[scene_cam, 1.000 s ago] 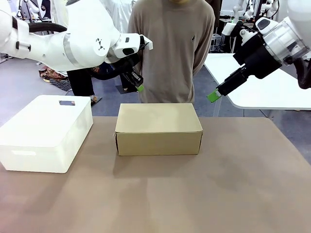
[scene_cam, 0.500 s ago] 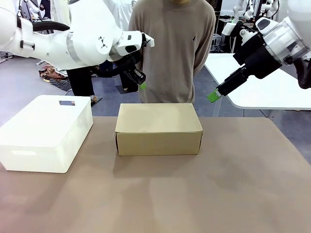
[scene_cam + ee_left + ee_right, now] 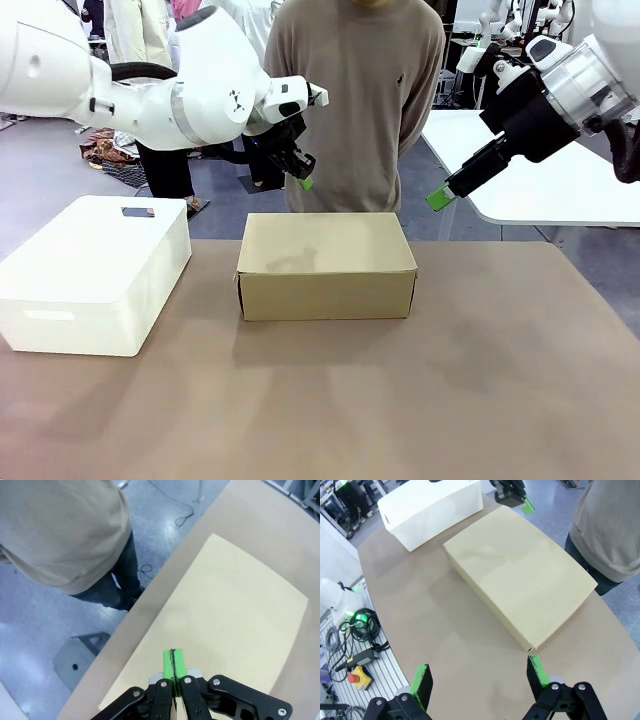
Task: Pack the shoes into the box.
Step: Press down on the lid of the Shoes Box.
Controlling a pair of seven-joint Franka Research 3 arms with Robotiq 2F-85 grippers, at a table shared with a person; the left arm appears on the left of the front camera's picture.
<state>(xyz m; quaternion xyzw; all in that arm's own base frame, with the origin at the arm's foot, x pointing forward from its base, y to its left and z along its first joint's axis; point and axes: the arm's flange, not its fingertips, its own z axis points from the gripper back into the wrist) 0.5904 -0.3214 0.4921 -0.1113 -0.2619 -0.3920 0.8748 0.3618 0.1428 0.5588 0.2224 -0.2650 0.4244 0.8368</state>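
Tan box (image 3: pixel 326 263) closed at centre of the front frame, lid flat, resting on the brown counter (image 3: pixel 400 400); in the right wrist frame the same box (image 3: pixel 520 575) running diagonally from upper centre to right of centre. No shoes to be seen with the lid down.

Left gripper (image 3: pixel 304 181) held above the box's far edge, just left of centre in the upper front frame, green-padded fingers (image 3: pixel 173 664) pressed together with nothing between them; seen from the left wrist, poised over the box top (image 3: pixel 225 630) at bottom centre.

Right gripper (image 3: pixel 440 198) raised in the upper right of the front frame, off the box's right side and well above the counter. Fingers (image 3: pixel 422 679) spread wide apart at the bottom of the right wrist frame, holding nothing.

White plastic box (image 3: pixel 90 275) at left of the front frame, apart from the tan one. Person in a beige sweater (image 3: pixel 355 100) standing behind the box at top centre.
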